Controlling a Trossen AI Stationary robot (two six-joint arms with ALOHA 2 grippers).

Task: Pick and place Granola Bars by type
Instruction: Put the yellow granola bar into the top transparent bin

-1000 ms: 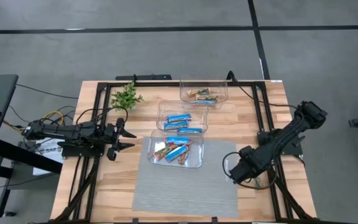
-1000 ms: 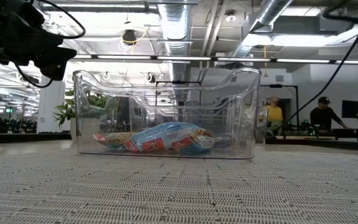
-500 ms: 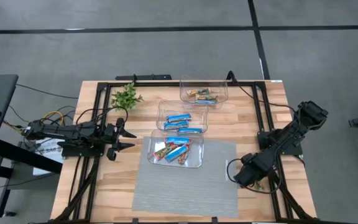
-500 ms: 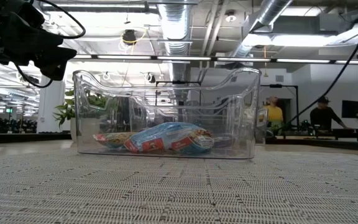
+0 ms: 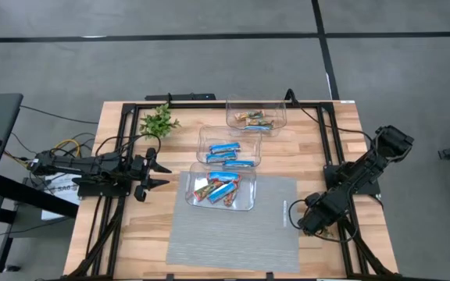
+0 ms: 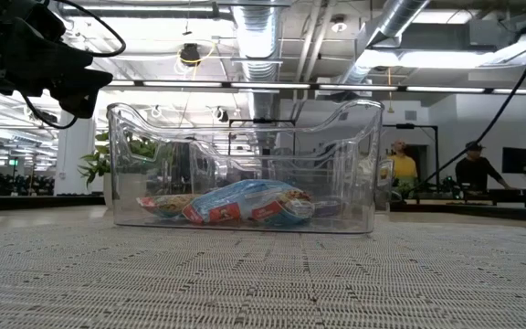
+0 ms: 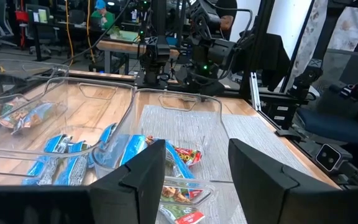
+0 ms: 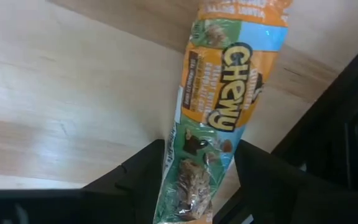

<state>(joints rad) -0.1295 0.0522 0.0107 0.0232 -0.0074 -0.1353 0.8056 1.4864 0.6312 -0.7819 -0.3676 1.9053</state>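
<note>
My right gripper (image 5: 294, 216) (image 8: 199, 152) hovers over the bare wood right of the grey mat and is open around an orange, green and blue granola bar (image 8: 219, 99), a pale sliver in the high view (image 5: 284, 212). The other bars lie in three clear bins. Orange-brown ones are in the far bin (image 5: 256, 119), bright blue ones in the middle bin (image 5: 230, 150), and mixed red and blue ones in the near bin (image 5: 220, 190) (image 6: 245, 203). My left gripper (image 5: 156, 173) (image 7: 197, 163) waits open at the table's left, pointing at the bins. My right gripper has the bar's near end (image 8: 194, 177) between its two open fingers (image 8: 138, 177). The fingers lie along the bar, and the rest of the wrapper sticks out past the fingertips over the wooden tabletop.
A grey woven mat (image 5: 233, 234) covers the near middle of the table, and the near bin stands on its far edge. A small green plant (image 5: 158, 122) sits at the far left. Black frame rails (image 5: 334, 148) run along the table's sides. People (image 6: 400, 164) are far behind.
My right arm has come down to the bar and has left the low view. The left arm and the bins have kept still.
</note>
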